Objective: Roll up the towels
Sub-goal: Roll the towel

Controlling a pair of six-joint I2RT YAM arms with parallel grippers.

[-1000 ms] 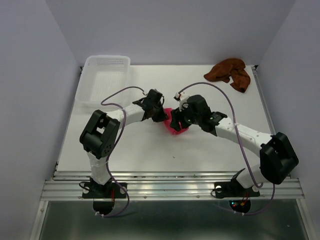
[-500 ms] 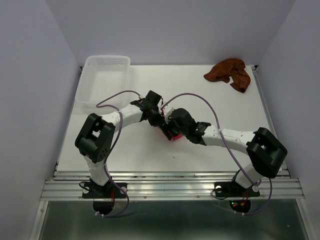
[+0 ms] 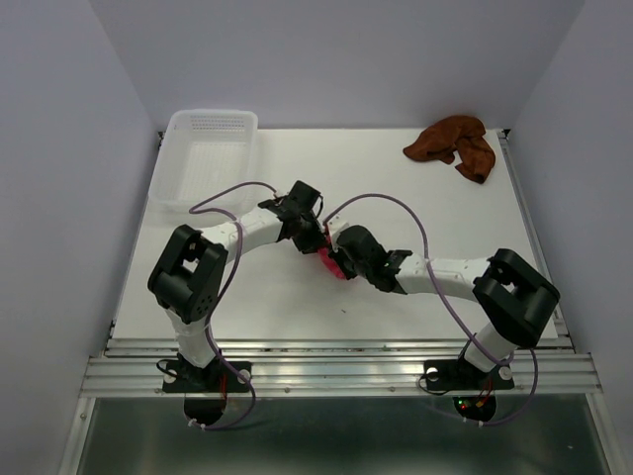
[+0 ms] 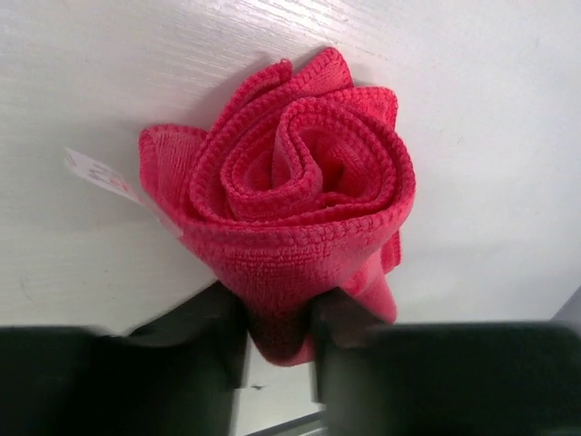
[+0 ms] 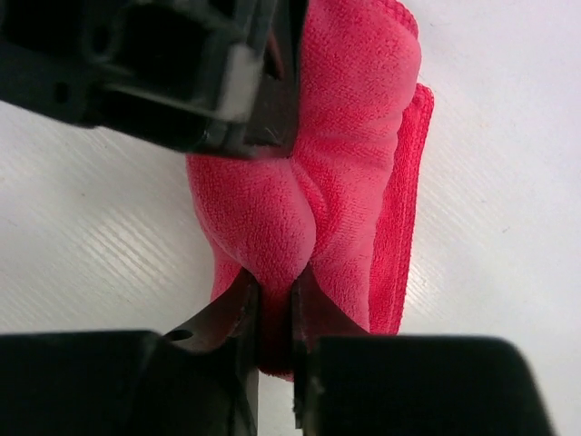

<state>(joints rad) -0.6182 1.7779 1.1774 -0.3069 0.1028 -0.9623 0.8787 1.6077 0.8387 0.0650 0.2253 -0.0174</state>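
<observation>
A small white tag (image 4: pixel 95 173) juts from the side of the pink towel (image 4: pixel 300 209) - its print is too faint to read; the translucent basket (image 3: pixel 213 116) stands at the far left corner of the table (image 3: pixel 396 198); the pink towel lies coiled in a roll mid-table, nearer the front edge; the left gripper (image 4: pixel 277 331) pinches its lower fold, and the right gripper (image 5: pixel 274 313) is clamped on its end - both claws grip cloth; the brown towel (image 3: pixel 455 143) lies crumpled at the far right corner.

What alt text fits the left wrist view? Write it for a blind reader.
A bright pink-red cloth towel, rolled into a loose spiral, is seen end-on against the white table. The left gripper pinches its lower edge, and a white tag sticks out beside it.
</observation>
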